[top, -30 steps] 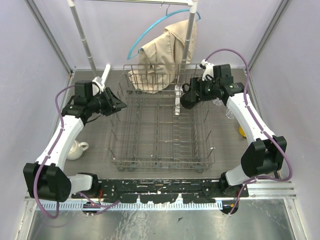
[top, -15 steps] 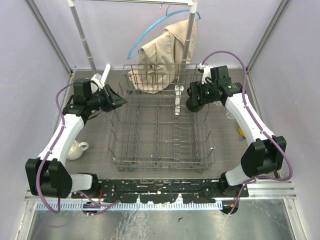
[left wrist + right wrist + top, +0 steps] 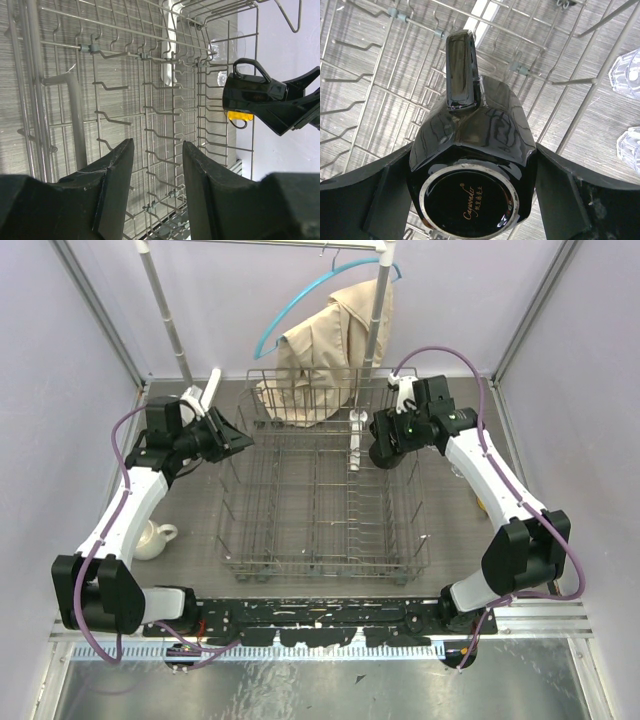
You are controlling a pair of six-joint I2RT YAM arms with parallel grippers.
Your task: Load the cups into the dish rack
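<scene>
The white mug stands on the surface at the near left, well apart from the rack's left edge, with bare room between. The left hand hangs above that left edge at the far end; its fingers stand apart with nothing between them (only rack wire shows through the gap). The rack fills the middle of the surface, its tines upright, and no cup sits in it. Behind its far edge a jacket hangs down and touches the far rim.

Over the far right part of the rack, just inside the right edge, the right hand is clamped on the black mug, one finger on each side of its body, base toward the wrist camera and handle pointing away over the wires. Right of the rack, two tumblers stand on the surface just beside its wall, and the yellow mug sits nearer, in the narrow strip between rack and right wall.
</scene>
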